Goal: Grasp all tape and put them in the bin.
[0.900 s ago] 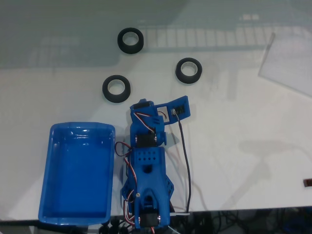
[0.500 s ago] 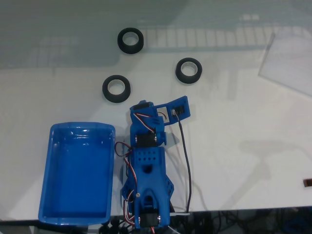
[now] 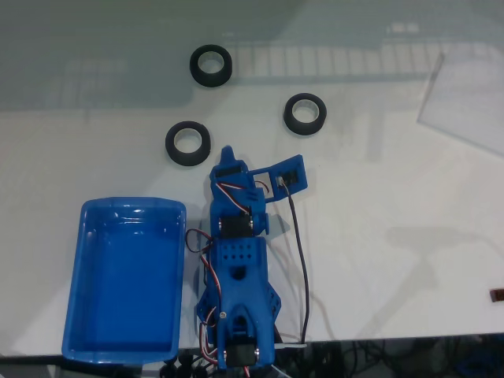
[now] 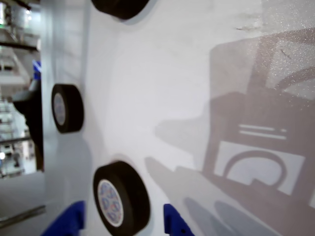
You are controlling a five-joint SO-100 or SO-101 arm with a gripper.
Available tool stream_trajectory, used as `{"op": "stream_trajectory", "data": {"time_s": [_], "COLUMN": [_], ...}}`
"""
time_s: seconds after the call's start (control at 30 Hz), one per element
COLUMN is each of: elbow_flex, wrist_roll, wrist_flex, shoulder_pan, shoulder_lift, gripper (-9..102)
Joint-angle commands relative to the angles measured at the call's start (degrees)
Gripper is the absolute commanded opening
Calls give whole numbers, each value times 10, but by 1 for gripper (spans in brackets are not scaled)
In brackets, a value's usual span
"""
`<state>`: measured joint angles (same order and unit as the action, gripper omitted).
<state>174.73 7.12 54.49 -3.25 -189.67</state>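
On a white table [image 3: 378, 260], seen from above: three black tape rolls lying flat and well apart, none yet in the bin. Nearest roll [image 3: 188, 143] just ahead of the blue arm [image 3: 238, 276] and slightly left; second roll [image 3: 305, 113] ahead and right; third roll [image 3: 212, 66] farthest off, upper left. Blue bin [image 3: 79, 260] just left of the arm, holding nothing.

In the wrist view, lying on its side: gripper [image 4: 120, 221] released, two blue fingertips [image 4: 173, 223] spread at the bottom edge with the nearest roll [image 4: 120, 196] framed between them but untouched. Second roll [image 4: 67, 108] beyond it; edge of another roll [image 4: 120, 7] at the top.

Step in hand, by judgement: closing in on the nearest roll. To do well: descend straight with fingers kept wide, straddle the ring's outer wall, reach nearly to the table before clenching. Worth avoiding: pinching too high, likely to let the round side slip, or nudging the roll sideways with one finger.
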Motion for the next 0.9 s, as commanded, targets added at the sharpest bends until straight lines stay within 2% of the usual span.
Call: {"op": "stream_trajectory", "data": {"time_s": [0.0,0.27,0.37,0.57,0.87], "elbow_flex": [0,2,-5,-141,-388], "wrist_roll": [7,23,48,97,100], "wrist_flex": [1,-11,-63,-88,-28], "shoulder_pan": [0,9,35,79,130], "shoulder_lift": [-9,-9,27,230,525], "gripper": [24,24,24,25,26]}}
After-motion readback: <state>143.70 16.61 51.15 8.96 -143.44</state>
